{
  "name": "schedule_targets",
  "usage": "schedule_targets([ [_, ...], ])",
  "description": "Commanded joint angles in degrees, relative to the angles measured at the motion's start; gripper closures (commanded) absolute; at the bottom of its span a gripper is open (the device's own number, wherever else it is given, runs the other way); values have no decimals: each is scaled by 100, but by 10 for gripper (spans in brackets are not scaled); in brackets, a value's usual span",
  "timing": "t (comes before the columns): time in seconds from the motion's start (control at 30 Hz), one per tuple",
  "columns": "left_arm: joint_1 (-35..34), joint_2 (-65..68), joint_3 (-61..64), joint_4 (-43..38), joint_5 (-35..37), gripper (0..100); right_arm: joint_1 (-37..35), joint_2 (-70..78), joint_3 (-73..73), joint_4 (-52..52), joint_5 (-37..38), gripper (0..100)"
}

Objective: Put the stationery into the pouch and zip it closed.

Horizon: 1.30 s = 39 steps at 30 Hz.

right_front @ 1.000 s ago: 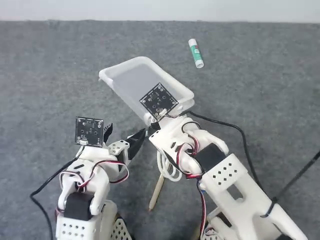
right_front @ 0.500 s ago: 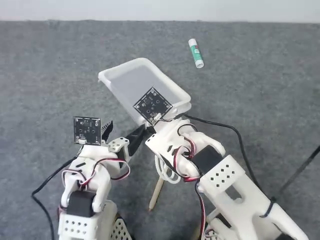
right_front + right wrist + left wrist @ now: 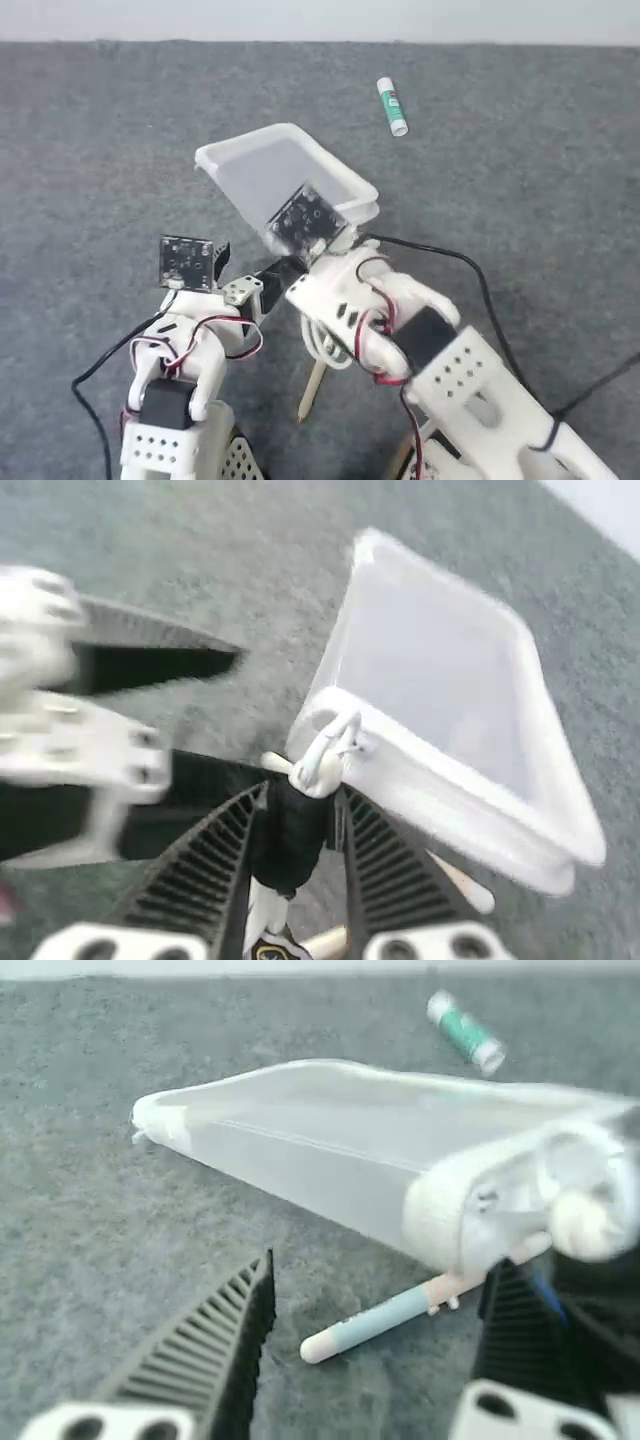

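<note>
Well, grey carpet (image 3: pixel 100 130) under the pouch (image 3: pixel 268 172).

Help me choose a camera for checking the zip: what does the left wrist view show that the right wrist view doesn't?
Left wrist view, not right: the glue stick on the carpet beyond the pouch, and the pale blue barrel of a pen under the pouch, ahead of the left gripper with its fingers open. Right wrist view, not left: the right gripper with its fingers shut on the zipper pull, seen close. Both: the translucent pouch and the grey carpet.
</note>
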Motion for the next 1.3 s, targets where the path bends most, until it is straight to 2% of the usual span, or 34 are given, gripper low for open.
schedule_targets([
  [0.0, -35, -62, -92, -176, -26, 689, -101, -409, -9, 66, 79, 993],
  [0.2, -35, -62, -154, -132, -35, 747, -101, -382, 360, -338, 88, 993],
  [0.37, -26, -62, -611, 695, -44, 667, -75, -382, 457, -444, 88, 993],
  [0.47, -35, -62, -690, 870, -44, 647, -75, -374, 475, -435, 88, 993],
  [0.7, -62, -70, -716, 853, -18, 647, -75, -374, 484, -435, 88, 993],
  [0.9, -571, -70, -752, 686, 18, 648, -75, -374, 484, -418, 97, 993],
  [1.27, -334, -70, -769, 774, 44, 674, -75, -374, 571, -444, 97, 993],
])
